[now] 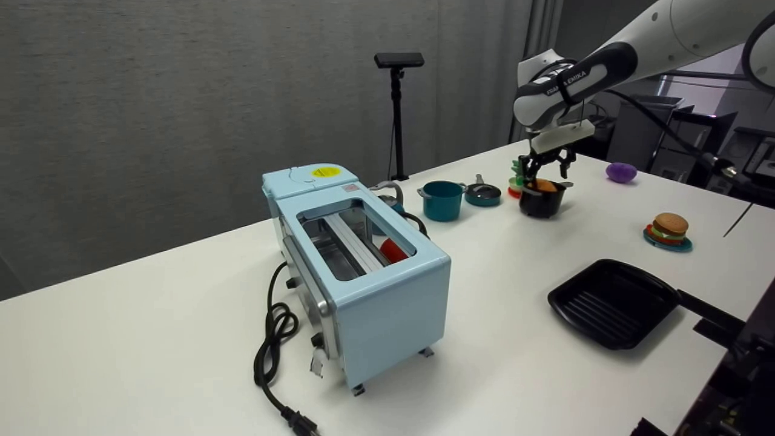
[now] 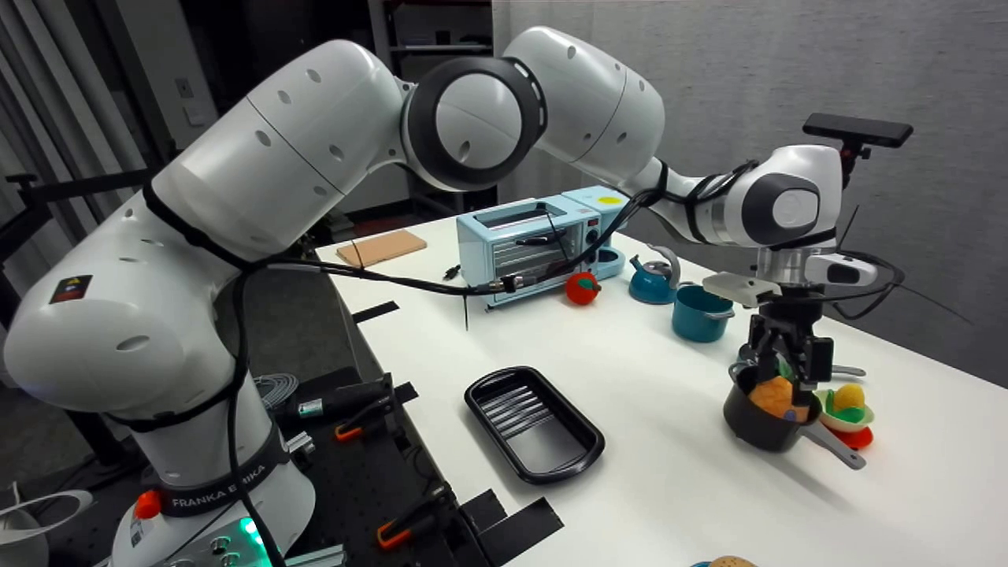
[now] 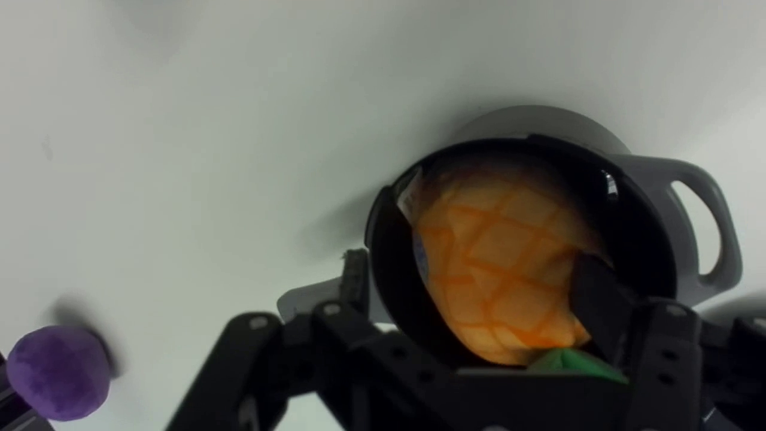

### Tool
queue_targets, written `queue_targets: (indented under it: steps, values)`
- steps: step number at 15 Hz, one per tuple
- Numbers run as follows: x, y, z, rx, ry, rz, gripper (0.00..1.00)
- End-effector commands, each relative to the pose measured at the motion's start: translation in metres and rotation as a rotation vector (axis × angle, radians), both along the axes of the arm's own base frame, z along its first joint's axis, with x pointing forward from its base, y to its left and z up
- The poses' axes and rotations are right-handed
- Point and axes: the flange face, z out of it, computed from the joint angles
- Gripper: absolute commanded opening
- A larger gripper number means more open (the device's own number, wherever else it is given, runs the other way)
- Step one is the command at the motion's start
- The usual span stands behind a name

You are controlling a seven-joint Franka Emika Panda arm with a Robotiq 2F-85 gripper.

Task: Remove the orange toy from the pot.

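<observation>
Holding the claw (image 3: 473, 278) spread wide at one black pot (image 2: 756, 429).
Seemingly set with one finger (image 3: 601, 305) inside and one outside, perhaps to pinch the single orange toy (image 3: 502, 257) lying in the pot; farther out, counting one purple toy (image 1: 621, 172), one burger toy (image 1: 669, 225), one ridged pan (image 1: 614, 303), one blue toaster (image 1: 372, 293).

orange toy (image 3: 505, 251): partly behind gripper (image 3: 471, 269) | contact: perhaps, unclear | burger toy (image 2: 729, 562): edge-cut in an exterior view

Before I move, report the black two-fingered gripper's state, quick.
Black two-fingered gripper: open, not closed on the orange cross-hatched toy in the round black pot.
</observation>
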Motion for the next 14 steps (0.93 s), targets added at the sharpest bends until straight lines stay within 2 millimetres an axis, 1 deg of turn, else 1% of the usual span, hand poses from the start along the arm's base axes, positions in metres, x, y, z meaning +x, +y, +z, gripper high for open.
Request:
queue_targets:
  steps: [1,2,8,9,11,13,14]
  values:
    - [0.006,0.006,0.005,0.004,-0.014,0.004,0.58]
    - [0.007,0.007,0.007,0.006,-0.019,0.007,0.48]
    - [0.007,0.008,0.017,0.008,-0.04,0.009,0.03]
    - [0.007,0.008,0.019,0.007,-0.043,0.009,0.0]
    - [0.007,0.008,0.027,0.011,-0.056,0.011,0.0]
    - [0.009,0.01,0.043,0.014,-0.085,0.018,0.01]
    - [0.012,0.012,0.055,0.013,-0.107,0.027,0.01]
